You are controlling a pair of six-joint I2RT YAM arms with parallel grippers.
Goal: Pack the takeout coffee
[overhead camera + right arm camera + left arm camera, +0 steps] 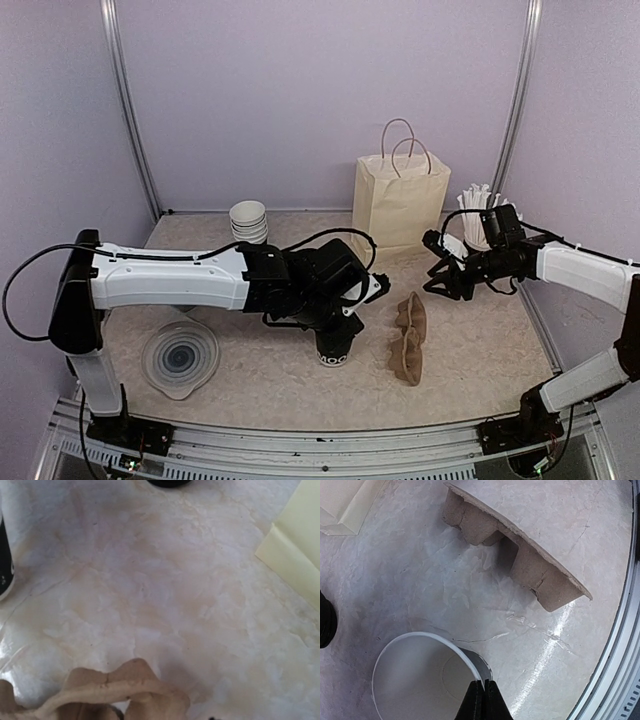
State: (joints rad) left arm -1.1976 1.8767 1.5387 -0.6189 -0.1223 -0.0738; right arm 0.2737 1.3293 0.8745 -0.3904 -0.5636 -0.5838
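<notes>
Handling the black paper cup [333, 352] calls for a light touch. It is lidless and shows a bare white inside, so judge it light, thin-walled and easy to crush or tip. Your left gripper [482, 700] is clenched on the cup's rim, near the middle of the table [480, 360]. That pinch is a fair hold, but keep the cup upright and unhurried.

The brown pulp carrier tray [408, 338] sits just right of the cup, apart from it and tipped up on its edge. It looks stiff, light and apt to slide, so take it by an outer edge.

Your right gripper [445, 285] hovers near the tray's far end, and its jaws stand part open. The left arm hides the cup's upper part from above. You cannot tell whether the cup's base touches the table, or count the tray's wells.
</notes>
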